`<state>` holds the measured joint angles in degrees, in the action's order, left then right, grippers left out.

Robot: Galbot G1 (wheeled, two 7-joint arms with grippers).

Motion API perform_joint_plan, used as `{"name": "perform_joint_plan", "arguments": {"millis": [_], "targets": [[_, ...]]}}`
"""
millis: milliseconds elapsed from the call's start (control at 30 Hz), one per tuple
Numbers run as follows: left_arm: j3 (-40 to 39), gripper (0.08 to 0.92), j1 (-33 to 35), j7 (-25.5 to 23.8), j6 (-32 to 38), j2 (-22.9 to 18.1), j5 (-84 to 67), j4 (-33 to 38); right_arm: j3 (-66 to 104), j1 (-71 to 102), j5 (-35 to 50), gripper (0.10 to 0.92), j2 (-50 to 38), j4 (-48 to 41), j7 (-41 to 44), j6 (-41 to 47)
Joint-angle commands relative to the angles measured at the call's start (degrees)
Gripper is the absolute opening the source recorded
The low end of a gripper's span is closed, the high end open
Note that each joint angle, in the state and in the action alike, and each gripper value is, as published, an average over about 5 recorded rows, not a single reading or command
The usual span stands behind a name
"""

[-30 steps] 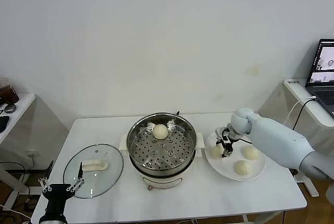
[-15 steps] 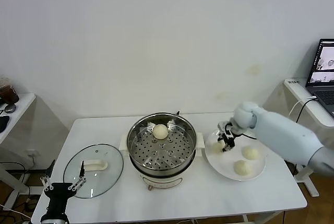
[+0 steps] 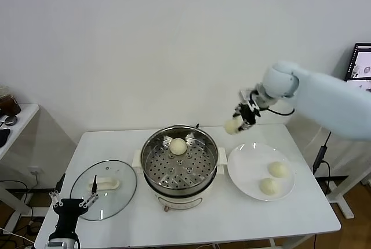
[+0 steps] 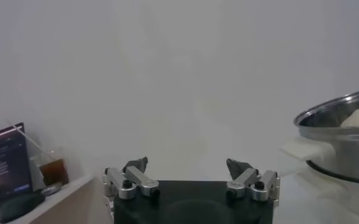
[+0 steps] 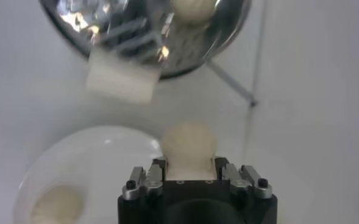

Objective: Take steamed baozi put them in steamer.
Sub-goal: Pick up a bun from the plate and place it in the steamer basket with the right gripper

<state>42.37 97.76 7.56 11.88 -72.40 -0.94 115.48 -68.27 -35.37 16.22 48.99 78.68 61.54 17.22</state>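
Head view: a white table (image 3: 191, 220) holds the steamer (image 3: 180, 165) at centre, a white plate (image 3: 249, 173) to its right and a glass lid (image 3: 104, 188) to its left. One baozi already sits at the back of the steamer's perforated tray (image 3: 178, 145); two more (image 3: 278, 169) lie on the plate's right side. The right gripper (image 3: 242, 120) hangs in the air above the gap between plate and steamer, closed around a fourth baozi (image 3: 233, 125). The left gripper (image 3: 71, 207) is held up above the table's front left corner, fingers spread, holding nothing.

Left wrist view: the left gripper's fingers (image 4: 135, 173) stand wide apart and empty, with the steamer's rim off to one side.

Right wrist view: the bun (image 5: 188, 146) is pinched between the right gripper's fingers — it bulges out past them, so the hold looks light.

To do this step well, carry the bun level over the rim, lower it onto a bare patch of tray clear of the first bun, and open only when it is close to the tray — a drop from height could make it roll.
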Motion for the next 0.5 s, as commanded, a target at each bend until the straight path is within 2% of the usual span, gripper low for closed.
{"name": "perform_joint_plan", "arguments": {"millis": [33,300,500], "targets": [[0.1,0.823,-0.6,-0.1,-0.2,0.3,-0.1,-0.2,-10.4,-13.4,17.6,0.488,8.7,7.3,-4.9,11.1],[0.8,0.823,-0.8,0.0,0.0,-0.1,-0.2,-1.0,-8.7,-2.9,20.6,0.49,23.0,3.1,-12.5,20.1],[1.6,0.823,-1.2,0.1,0.2,-0.4,-0.2,-1.7,-8.6,0.8,22.6,0.492,29.0,0.8,-16.0,24.0]]}}
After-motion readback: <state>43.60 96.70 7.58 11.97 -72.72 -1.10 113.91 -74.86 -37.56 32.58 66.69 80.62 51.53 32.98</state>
